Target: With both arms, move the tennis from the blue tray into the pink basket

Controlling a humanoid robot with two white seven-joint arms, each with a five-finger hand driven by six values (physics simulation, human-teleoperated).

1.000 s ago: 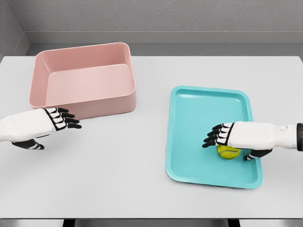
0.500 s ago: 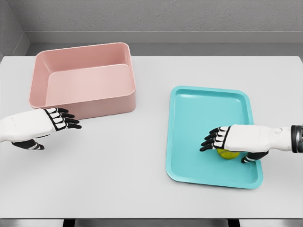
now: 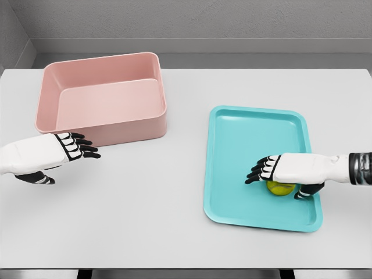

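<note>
The fingers (image 3: 257,170) of the right hand (image 3: 285,171) are extended leftward over the tennis ball (image 3: 280,188), with the thumb hooked down on the ball's right side; whether the ball is actually gripped cannot be told, since the palm hides most of it. Compared with a second ago, the right hand is seen lower and flatter over the ball, so that less of the yellow-green surface shows beneath it, and more of the dark wrist cuff has come into the right edge of the frame. The ball itself has not been moved from its spot.

The left hand (image 3: 55,154) is held at the left edge of the frame, unchanged from the earlier frames, its fingers stretched out and relaxed with nothing between them, just in front of the pink basket (image 3: 102,135).

The blue tray (image 3: 244,133) lies at the right of the table (image 3: 174,197), and the ball is found in its lower right part, resting on the tray floor. The pink basket stands at the upper left of the frame, well apart from the tray, and nothing is seen inside it.
</note>
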